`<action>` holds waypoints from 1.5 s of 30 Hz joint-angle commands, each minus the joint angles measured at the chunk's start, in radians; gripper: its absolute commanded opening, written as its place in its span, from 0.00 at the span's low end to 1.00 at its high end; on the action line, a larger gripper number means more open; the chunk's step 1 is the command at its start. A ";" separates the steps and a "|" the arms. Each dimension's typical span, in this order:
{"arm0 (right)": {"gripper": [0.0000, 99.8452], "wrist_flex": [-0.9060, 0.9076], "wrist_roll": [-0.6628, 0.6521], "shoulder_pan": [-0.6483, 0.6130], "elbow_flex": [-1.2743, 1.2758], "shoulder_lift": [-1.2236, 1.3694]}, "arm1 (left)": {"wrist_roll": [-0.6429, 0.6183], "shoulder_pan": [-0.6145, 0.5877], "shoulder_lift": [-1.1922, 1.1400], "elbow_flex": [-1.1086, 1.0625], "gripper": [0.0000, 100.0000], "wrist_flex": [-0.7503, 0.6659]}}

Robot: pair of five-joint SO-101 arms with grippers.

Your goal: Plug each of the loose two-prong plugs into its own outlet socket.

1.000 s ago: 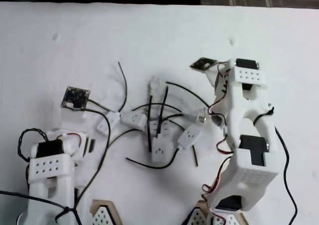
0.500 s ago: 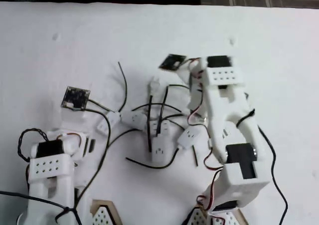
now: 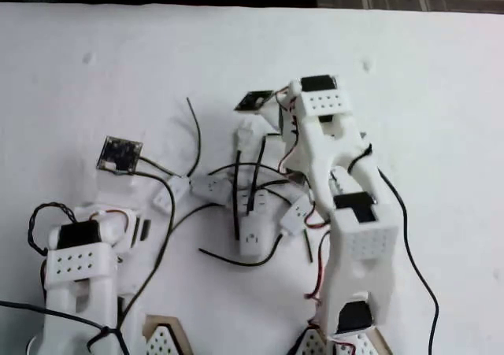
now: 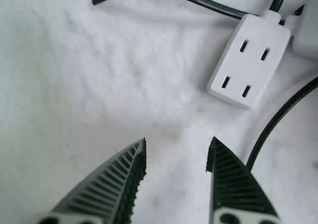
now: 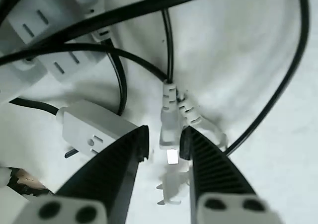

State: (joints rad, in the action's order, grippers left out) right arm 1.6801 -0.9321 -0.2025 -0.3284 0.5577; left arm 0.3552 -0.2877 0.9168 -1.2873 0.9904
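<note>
- R arm [image 3: 323, 146] is stretched over the cord tangle mid-table. The right gripper [image 5: 164, 140] sits low with a white two-prong plug [image 5: 168, 122] between its fingers. Jaws parted, narrow gap, not clamped. Judged a pre-grasp straddle, lined up along the plug body.
- Plug lies flat on the white cloth [image 3: 94, 56], its black cord [image 5: 166, 45] running away from the gripper. A single outlet block [image 5: 92, 129] is just beside it, with more sockets [image 5: 47, 35] under crossing cords.
- L arm [image 3: 75, 268] is at the near table edge, apart from the tangle. The left gripper [image 4: 176, 159] is released, holds nothing and hangs over bare cloth near a four-slot outlet block [image 4: 248, 60]. Judged on standby, poss. to steady a socket.
- View diff: high view gives arm and cord layout; R wrist view gives finger-to-plug fit; L wrist view gives the slot faces.
</note>
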 commanded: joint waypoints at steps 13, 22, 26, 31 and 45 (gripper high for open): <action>0.11 0.035 -0.006 -0.002 -0.110 0.110 | -0.005 -0.007 0.019 0.005 0.21 -0.012; 0.05 0.031 -0.023 -0.013 -0.044 0.110 | -0.005 -0.007 0.019 0.005 0.21 -0.011; 0.02 0.031 -0.048 -0.013 -0.040 0.119 | -0.005 -0.007 0.019 0.005 0.21 -0.011; 0.02 0.035 -0.044 -0.005 -0.063 0.104 | -0.005 -0.007 0.019 0.005 0.21 -0.011; 0.02 0.035 -0.058 0.219 -0.009 -0.219 | -0.005 -0.007 0.019 0.005 0.21 -0.011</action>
State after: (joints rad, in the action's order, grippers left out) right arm 1.7016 -0.9720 -0.0414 -0.3514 0.4012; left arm 0.3552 -0.2877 0.9168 -1.2873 0.9904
